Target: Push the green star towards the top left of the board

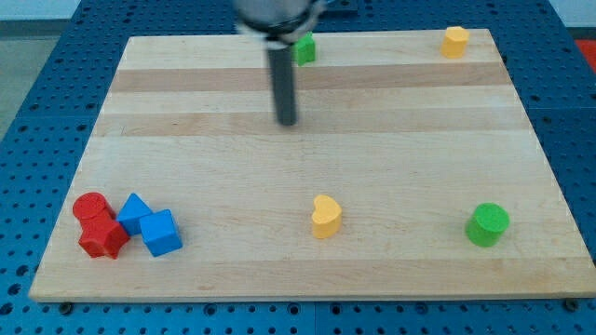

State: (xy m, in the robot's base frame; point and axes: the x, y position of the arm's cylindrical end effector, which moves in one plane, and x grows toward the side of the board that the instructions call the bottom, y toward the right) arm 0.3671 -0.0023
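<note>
Near the view's top edge, just right of our rod: that is where the green star (304, 48) sits, partly hidden behind the rod's upper end.
Tip position: our tip (287, 123) rests on the board (214, 158) below the star and a shade to its left, apart from it, no contact.
Bearing tip to star: up the view and slightly right. We are on the wrong side for a leftward push.
Goal bearing: top left corner lies far to the view's left of the star, at about the same height. The star is already near the top edge, so the job is nearly all leftward travel.
Judged next move: swing the tip round to the star's right flank, then drive toward the view's left, keeping the line parallel to the top edge.
Star orientation: cannot tell. Only a small green lump shows beside the rod, points not resolved, no long axis we can read.
End effector: plain rod, no jaws, so nothing to open or close; it carries nothing and touches no block.
Risk: little room between star and top edge, so a push angled upward could run it off the board.
Others: yellow block (454, 42) at top right, yellow heart (326, 217), green cylinder (487, 224), red cylinder (91, 207), red block (102, 238), two blue blocks (151, 224), all well apart from the path.
</note>
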